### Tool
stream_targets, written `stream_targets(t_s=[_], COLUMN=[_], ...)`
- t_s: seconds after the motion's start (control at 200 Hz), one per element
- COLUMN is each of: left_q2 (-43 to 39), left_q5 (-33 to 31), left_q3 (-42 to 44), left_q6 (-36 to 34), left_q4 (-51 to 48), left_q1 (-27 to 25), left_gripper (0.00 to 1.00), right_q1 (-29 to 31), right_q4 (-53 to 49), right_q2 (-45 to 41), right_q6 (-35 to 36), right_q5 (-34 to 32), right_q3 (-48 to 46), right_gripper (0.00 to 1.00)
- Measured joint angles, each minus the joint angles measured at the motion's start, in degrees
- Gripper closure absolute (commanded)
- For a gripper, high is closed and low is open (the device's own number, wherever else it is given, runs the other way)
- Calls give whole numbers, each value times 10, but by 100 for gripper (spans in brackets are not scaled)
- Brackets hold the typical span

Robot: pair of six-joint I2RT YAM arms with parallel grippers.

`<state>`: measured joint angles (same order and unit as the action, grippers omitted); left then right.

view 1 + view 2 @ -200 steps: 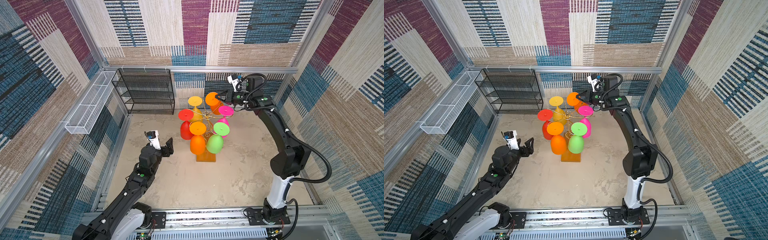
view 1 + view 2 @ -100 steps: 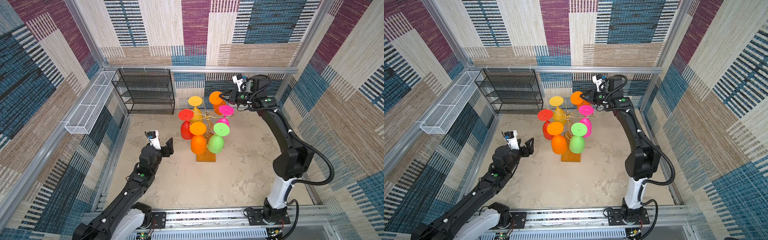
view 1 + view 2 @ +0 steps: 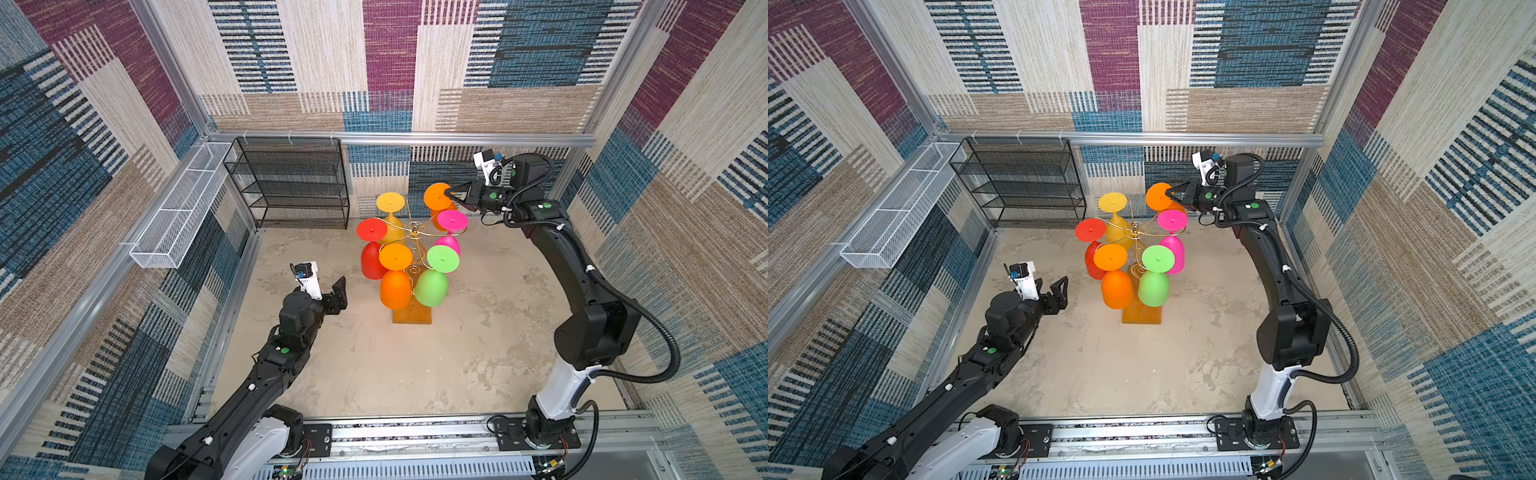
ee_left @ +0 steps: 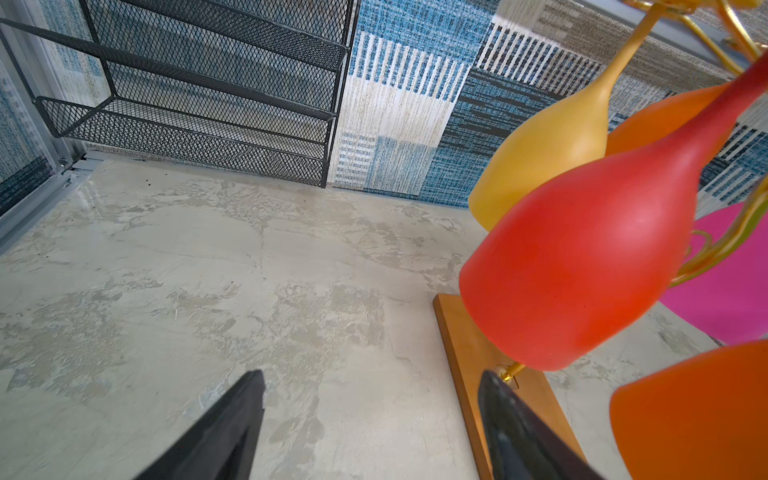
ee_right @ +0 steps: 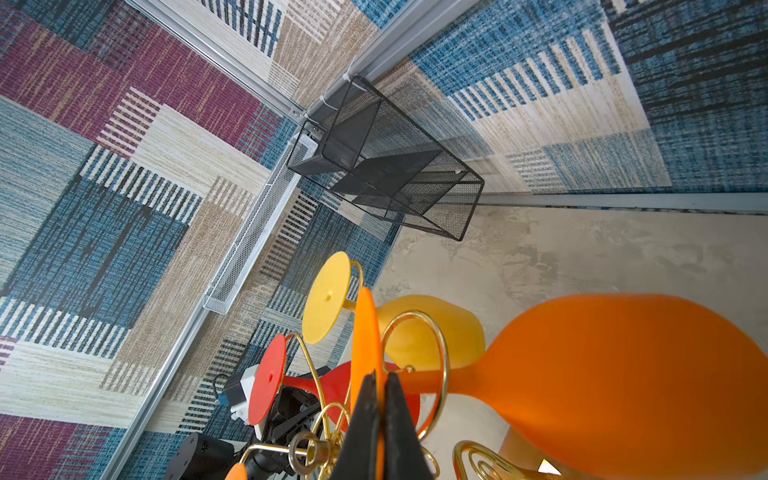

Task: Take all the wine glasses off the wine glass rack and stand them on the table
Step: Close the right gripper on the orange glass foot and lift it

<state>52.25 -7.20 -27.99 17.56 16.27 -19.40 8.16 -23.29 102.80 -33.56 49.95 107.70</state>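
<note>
The wine glass rack [image 3: 413, 229] [image 3: 1136, 227], a gold wire tree on a brown wooden base [image 4: 461, 340], stands mid-floor with several coloured glasses hanging upside down. My right gripper [image 3: 449, 192] [image 3: 1169, 192] [image 5: 380, 378] is shut on the edge of the round foot of the back-right orange wine glass [image 3: 436, 196] [image 3: 1158, 196] [image 5: 623, 374]. Its stem lies inside a curled gold arm [image 5: 440, 345]. My left gripper [image 3: 338, 291] [image 3: 1054, 289] [image 4: 372, 376] hangs open and empty, low and left of the rack, close to the red glass [image 4: 582, 257].
Yellow [image 3: 390, 202], red [image 3: 371, 229], a second orange [image 3: 395, 257], green [image 3: 442, 258] and pink [image 3: 452, 219] glasses hang around the post. A black mesh shelf [image 3: 291, 183] stands at the back left wall. A white mesh basket [image 3: 178, 208] hangs on the left wall.
My right gripper has drawn back to the right, and the orange glass's foot has shifted slightly outward with it. The left arm has not moved.
</note>
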Motion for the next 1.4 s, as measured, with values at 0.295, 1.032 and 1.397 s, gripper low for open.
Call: stream_targets(t_s=[0.295, 1.032, 1.397], left_q2=[-1, -1, -3], left_q5=[0, -1, -2], left_q3=[0, 2, 3], left_q6=[0, 0, 0], left_q4=[-3, -6, -7], left_q1=[0, 0, 0], left_gripper=[17, 17, 17], right_q1=[5, 43, 46], right_q4=[16, 16, 10], right_q2=[-32, 11, 85], right_q6=[-4, -9, -20], right_q5=[17, 30, 45], right_q3=[-33, 12, 118], right_gripper=[100, 100, 100])
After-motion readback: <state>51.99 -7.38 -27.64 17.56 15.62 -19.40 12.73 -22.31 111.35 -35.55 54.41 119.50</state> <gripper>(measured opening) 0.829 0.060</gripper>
